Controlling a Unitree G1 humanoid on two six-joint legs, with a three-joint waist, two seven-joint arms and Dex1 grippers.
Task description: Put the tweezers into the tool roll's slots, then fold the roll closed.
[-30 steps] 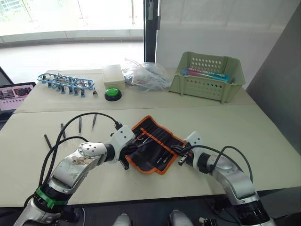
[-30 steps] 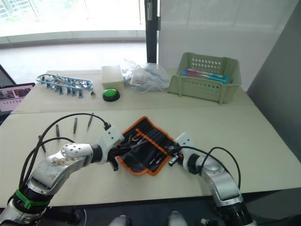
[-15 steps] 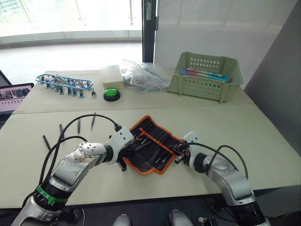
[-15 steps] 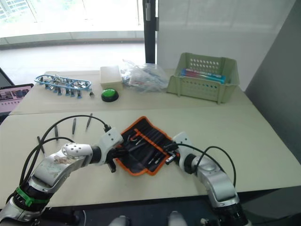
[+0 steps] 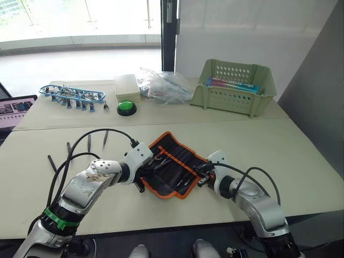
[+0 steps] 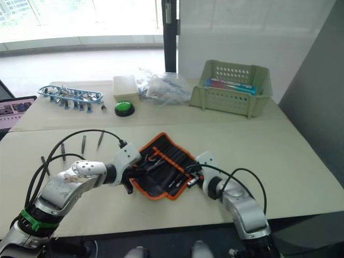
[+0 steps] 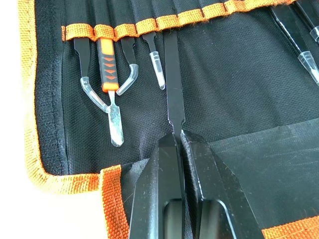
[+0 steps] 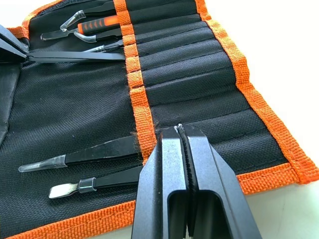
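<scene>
The tool roll [image 5: 174, 164] lies open on the near table, black with orange trim. My left gripper [image 7: 178, 137] is at its left end, shut on a slim black tweezer [image 7: 172, 84]. The tweezer's far end reaches under the orange stripe [image 7: 164, 21] into one of the slots [image 8: 174, 64]. My right gripper [image 8: 179, 130] is shut and rests on the roll's right part beside the stripe, nothing visible between its fingers. Several loose tweezers [image 5: 89, 142] lie on the table to the left of the roll. Other small tools [image 7: 107, 59] sit in neighbouring slots.
A pale green perforated basket [image 5: 239, 86] stands on the far table at the back right. A blue-framed rack of small tools [image 5: 72, 94], a cream box [image 5: 129, 86], a green button [image 5: 129, 106] and clear plastic bags [image 5: 164, 86] are at the back left. A laptop [image 5: 13, 110] sits at the left edge.
The head view has shifted slightly. Both grippers stay at the roll's ends; the right one has not moved.
</scene>
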